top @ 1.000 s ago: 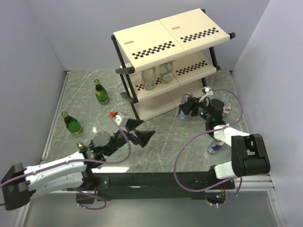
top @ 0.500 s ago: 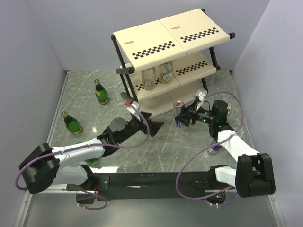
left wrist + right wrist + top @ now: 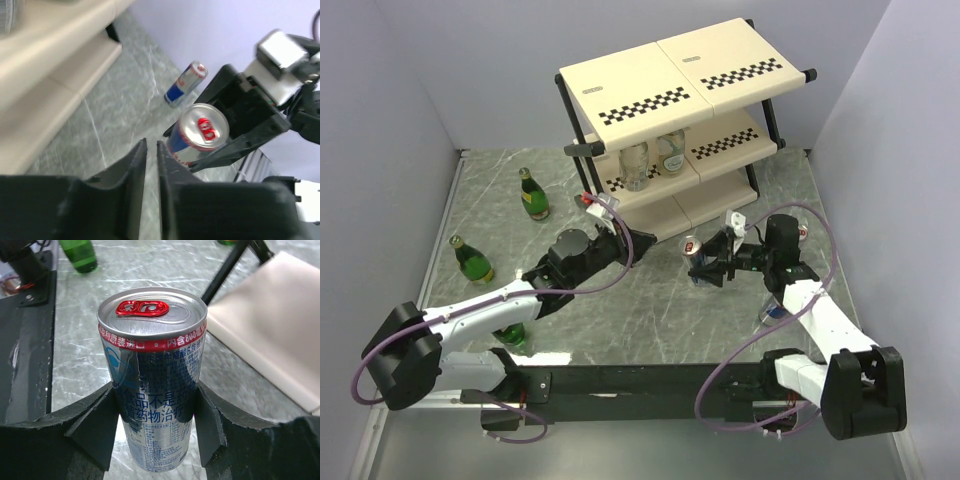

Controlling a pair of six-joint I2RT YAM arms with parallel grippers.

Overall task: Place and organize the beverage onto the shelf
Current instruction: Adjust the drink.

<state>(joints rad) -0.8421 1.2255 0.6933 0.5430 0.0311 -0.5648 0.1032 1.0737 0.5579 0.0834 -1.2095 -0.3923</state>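
Hemmed in on three sides by plain, pale lavender walls [image 3: 500, 60]: grey-green marbled counter [image 3: 655, 312], evenly and softly lit, edged on the left with a metal strip [image 3: 432, 262].

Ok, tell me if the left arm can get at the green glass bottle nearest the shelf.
Probably yes: the green glass bottle stands in the open, nothing between it and the left gripper, which is shut and must open first.
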